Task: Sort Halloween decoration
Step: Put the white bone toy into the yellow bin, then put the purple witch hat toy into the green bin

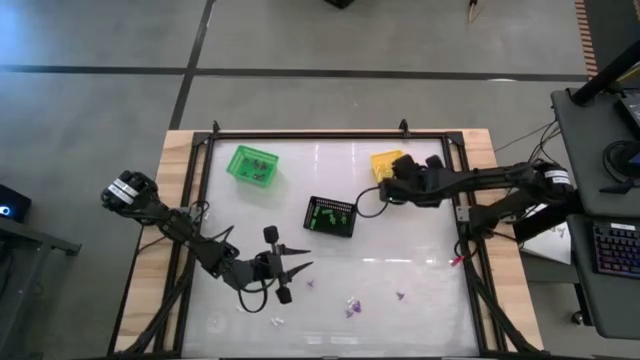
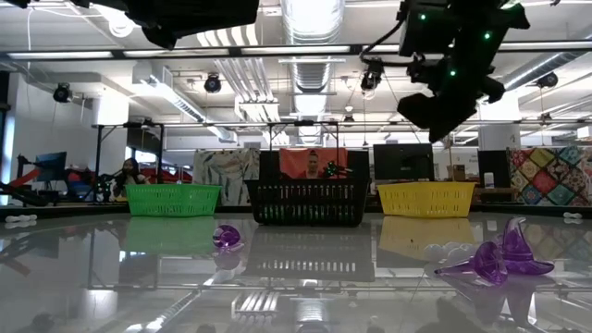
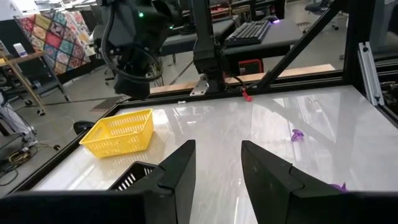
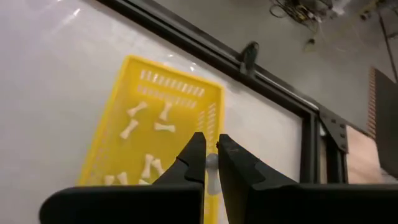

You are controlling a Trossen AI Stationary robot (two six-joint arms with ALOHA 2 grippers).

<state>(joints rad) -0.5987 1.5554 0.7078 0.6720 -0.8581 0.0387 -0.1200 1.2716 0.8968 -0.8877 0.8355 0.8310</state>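
The trinkets still on the table lie near its near edge: purple ones (image 1: 350,312) (image 2: 499,259) (image 3: 297,134) and white ones (image 1: 278,321). White bone-shaped trinkets (image 4: 163,126) lie in the yellow basket (image 1: 385,160) (image 4: 124,143). My right gripper (image 4: 211,149) (image 1: 392,178) hangs over that basket's edge, shut on a small white trinket. My left gripper (image 3: 217,155) (image 1: 290,268) is open and holds nothing. It is held well above the table's near left part, pointing toward the right edge. The purple trinkets lie ahead of it. My right gripper pinches a small white trinket (image 4: 212,167) between its two fingertips, coming from above and pointing down. The piece is lifted clear, over the yellow basket's rim. The fingers hide most of it, so its shape cannot be told.
Three baskets stand across the far half of the table: the green basket (image 1: 252,165) (image 2: 173,199) on the left, the black basket (image 1: 330,215) (image 2: 310,202) in the middle, the yellow one on the right. A dark frame (image 1: 330,133) rims the table. People sit in the room behind.
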